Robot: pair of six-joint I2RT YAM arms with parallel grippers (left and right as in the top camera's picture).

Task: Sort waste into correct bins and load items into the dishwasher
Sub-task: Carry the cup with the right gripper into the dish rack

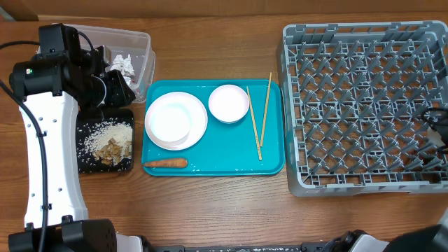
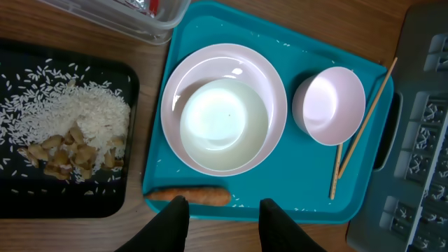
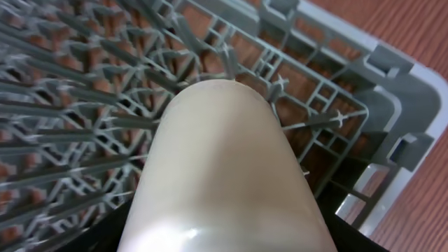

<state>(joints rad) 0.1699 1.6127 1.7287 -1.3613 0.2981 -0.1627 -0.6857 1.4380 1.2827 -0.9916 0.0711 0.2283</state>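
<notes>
Carrot, the only one, lies flat at the near edge of the teal tray, its long axis running left to right along that edge. The left claw hovers high above the desk, fingers apart and holding nothing.

Two chopsticks lie on the right side of the same tray. Their long axes run front to back, and they form a narrow V whose near ends almost meet. There are two white bowls: one bowl sits inside the single plate, and the other bowl stands alone just left of the chopsticks.

On the desk left of the teal tray, the black tray holds rice and brownish scraps. Behind it, the clear tub holds crumpled foil.

The right claw is clamped on one small white cup. In the right wrist view the cup's long axis points away from the camera, over the pegs at a corner of the grey dish rack.
</notes>
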